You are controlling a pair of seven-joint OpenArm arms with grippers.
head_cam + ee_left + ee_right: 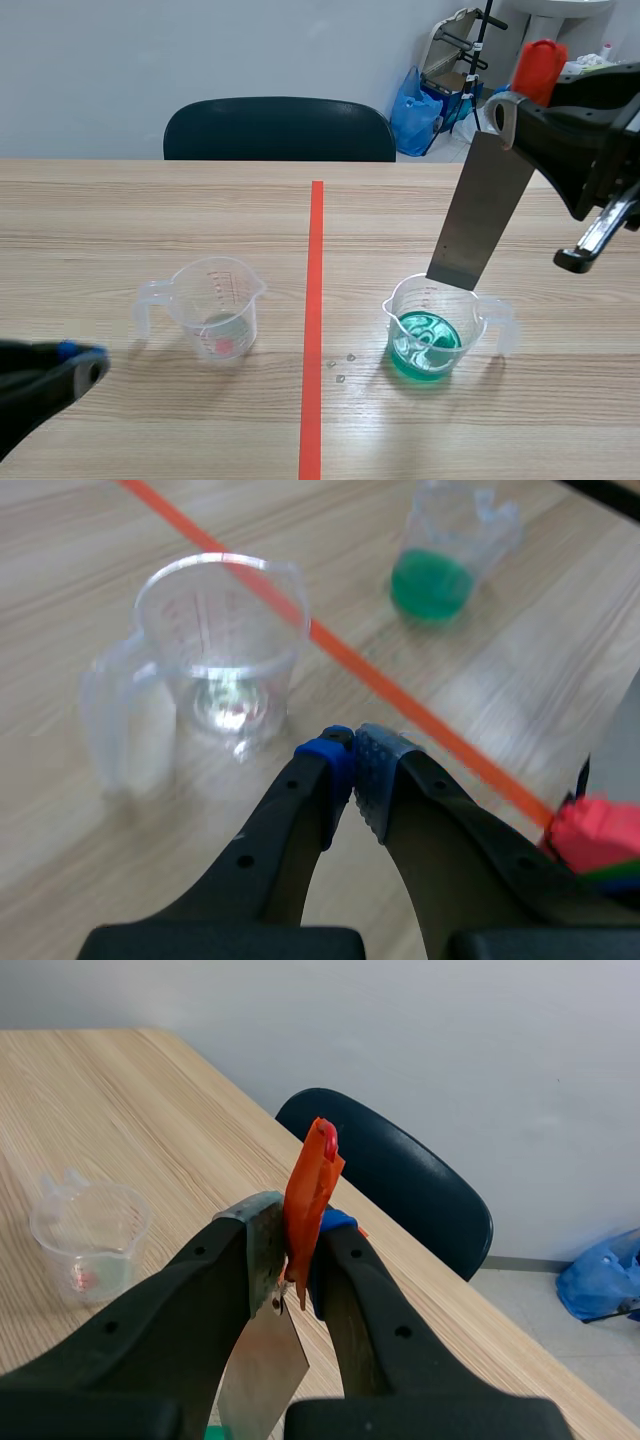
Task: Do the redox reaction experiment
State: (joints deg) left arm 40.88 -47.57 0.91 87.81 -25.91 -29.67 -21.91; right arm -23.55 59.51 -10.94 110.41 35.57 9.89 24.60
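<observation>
We see a wooden counter point(120, 220) point(80, 540) point(120, 1090) with an orange-red tape line point(313, 320) point(350, 660) running down its middle. A dark chair point(280, 130) point(400, 1175) stands at its far side, and a blue bag point(415, 110) point(600, 1285) sits on the floor behind

The right pincer point(515, 110) point(300, 1230) is raised above the counter's right half and clamped on the red handle point(540, 68) point(312, 1185) of a grey metal plate point(480, 215) point(262, 1360). The plate hangs tilted, with its lower edge at the rim of the beaker with green liquid point(440, 325) point(450, 540); we cannot tell whether it touches the rim

The left pincer point(85, 365) point(352, 755) sits low by the counter's near left edge, its pads pressed together on nothing

On the left of the tape line, the clear beaker point(215, 305) point(225, 630) point(90, 1235) stands upright just ahead of the left pincer, with a small reddish spot point(222, 345) point(85, 1280) on its bottom. The other beaker stands upright on the right of the line, well apart from it

A few small drops point(340, 365) lie on the counter between the line and the green beaker
</observation>
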